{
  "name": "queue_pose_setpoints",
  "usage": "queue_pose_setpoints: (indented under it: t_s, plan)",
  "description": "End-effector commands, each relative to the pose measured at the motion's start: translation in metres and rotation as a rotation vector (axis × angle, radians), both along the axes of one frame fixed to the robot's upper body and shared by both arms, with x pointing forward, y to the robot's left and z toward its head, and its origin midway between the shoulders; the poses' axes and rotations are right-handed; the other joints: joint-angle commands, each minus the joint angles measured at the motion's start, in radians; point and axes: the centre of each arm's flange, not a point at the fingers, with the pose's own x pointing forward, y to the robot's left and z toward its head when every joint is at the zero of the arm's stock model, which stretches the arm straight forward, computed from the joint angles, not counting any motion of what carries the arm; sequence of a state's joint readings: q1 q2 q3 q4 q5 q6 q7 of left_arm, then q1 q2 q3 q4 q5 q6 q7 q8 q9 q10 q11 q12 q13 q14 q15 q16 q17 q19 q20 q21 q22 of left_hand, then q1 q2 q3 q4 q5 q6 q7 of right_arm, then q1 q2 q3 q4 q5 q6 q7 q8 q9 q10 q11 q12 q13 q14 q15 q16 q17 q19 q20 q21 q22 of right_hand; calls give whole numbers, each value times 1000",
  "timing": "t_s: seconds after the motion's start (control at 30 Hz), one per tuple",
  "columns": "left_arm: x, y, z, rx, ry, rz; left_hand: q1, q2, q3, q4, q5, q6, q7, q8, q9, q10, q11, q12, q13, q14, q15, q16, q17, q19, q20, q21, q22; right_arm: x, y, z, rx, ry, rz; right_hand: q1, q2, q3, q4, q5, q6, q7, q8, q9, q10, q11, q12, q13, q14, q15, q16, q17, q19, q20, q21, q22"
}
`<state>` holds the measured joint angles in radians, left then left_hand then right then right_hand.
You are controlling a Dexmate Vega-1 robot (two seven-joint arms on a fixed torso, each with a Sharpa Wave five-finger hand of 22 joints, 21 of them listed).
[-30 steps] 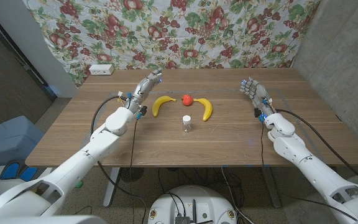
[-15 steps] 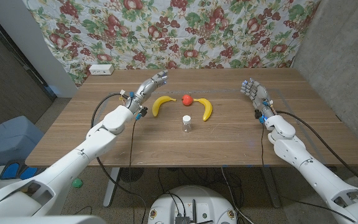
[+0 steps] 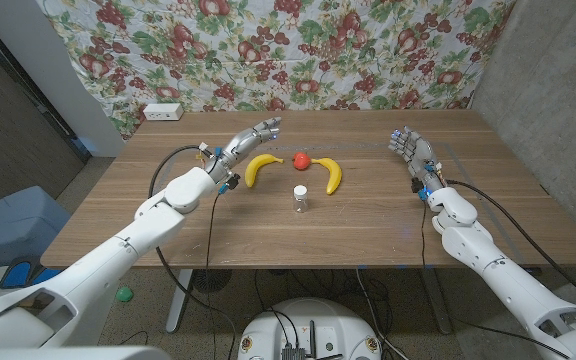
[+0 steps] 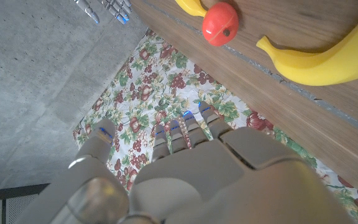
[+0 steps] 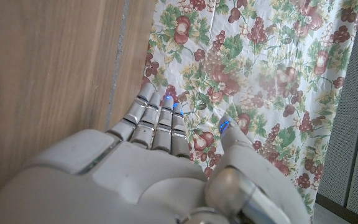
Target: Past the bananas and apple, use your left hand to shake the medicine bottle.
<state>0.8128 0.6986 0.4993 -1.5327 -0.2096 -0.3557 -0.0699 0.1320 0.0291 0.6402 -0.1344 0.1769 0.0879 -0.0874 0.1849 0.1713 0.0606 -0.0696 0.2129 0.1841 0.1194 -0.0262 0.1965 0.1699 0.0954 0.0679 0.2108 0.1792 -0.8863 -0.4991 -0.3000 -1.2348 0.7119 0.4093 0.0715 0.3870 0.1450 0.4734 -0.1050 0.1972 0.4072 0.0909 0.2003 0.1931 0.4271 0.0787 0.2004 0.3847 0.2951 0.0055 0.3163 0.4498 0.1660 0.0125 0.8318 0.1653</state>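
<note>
A small white medicine bottle [image 3: 300,197] stands upright mid-table, nearer to me than the fruit. Behind it lie two yellow bananas [image 3: 261,167] [image 3: 331,175] with a red apple [image 3: 301,160] between them. My left hand [image 3: 251,138] hovers open above the table, just left of the left banana, fingers stretched toward the apple. The left wrist view looks over that hand [image 4: 185,168] at the apple [image 4: 220,23] and a banana [image 4: 319,57]. My right hand [image 3: 411,148] stands open at the right side of the table, holding nothing; it appears as right hand [image 5: 160,162] in its wrist view.
A white power strip [image 3: 163,112] lies at the table's far left corner. A fruit-patterned cloth [image 3: 298,50] hangs behind the table. A grey wall [image 3: 558,90] stands on the right. A blue bin [image 3: 13,225] sits on the floor to the left.
My left hand has moved rightward and a little forward, from left of the banana toward the space above its far end. The right hand has stayed in place.
</note>
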Motion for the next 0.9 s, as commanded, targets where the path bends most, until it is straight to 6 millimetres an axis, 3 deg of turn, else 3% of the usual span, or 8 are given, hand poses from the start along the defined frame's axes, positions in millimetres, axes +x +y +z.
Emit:
queue_pose_setpoints:
  t_s: [0.03, 0.9]
  plan:
    - [-13, -9, -4, 83, -25, 0, 6, -1, 4, -8, -4, 11, -2, 4, 5, 8, -2, 1, 2, 8, -4, 2, 5, 7, 0, 4, 4, -5, -4, -5, 4, -8, 2, 0, 3, 2, -6, 5, 11, 0, 6, 3, 9, 0, 10, 2, 8, 2, 5, 1, 7, 4, -3, 2]
    - [-34, -18, -14, 251, -75, 49, 20, 9, 12, -28, 0, -3, -9, 0, 5, 7, -17, -4, 2, 15, -10, -3, 6, 20, 3, 5, 3, -20, -7, -14, 4, -28, 4, -5, 6, -2, -13, 6, 16, 0, 7, 4, 14, 0, 12, -6, 12, 0, 9, 0, 14, 6, -16, 3]
